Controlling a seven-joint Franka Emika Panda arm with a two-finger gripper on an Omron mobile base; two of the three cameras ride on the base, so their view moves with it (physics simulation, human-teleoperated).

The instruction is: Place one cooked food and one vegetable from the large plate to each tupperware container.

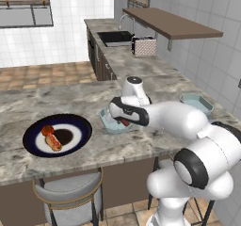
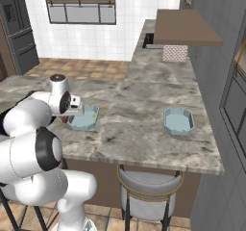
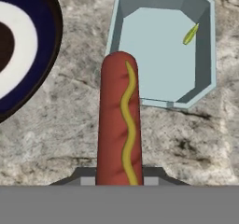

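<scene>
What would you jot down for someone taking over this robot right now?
Hand: shut on the bare sausage, held above the counter just short of the near tub.
Near tub: holds a small green piece.
Far tub: looks empty.
Large plate: bun sausage and red tomato on it.
Done: the green piece is in.
Left: drop this sausage in the near tub, then move the bun sausage and tomato to the far tub.

Hand view: large plate (image 3: 28, 55) running off the left edge, only part of its navy rim and white ring showing; jaws showing on both sides of the bare sausage (image 3: 119, 125) at the bottom, closed on it. Left base view: arm covering much of the near tupperware container (image 1: 112, 121), with the red bit beneath it too small to identify. Right base view: arm overlapping that container's (image 2: 86, 117) left side.
</scene>
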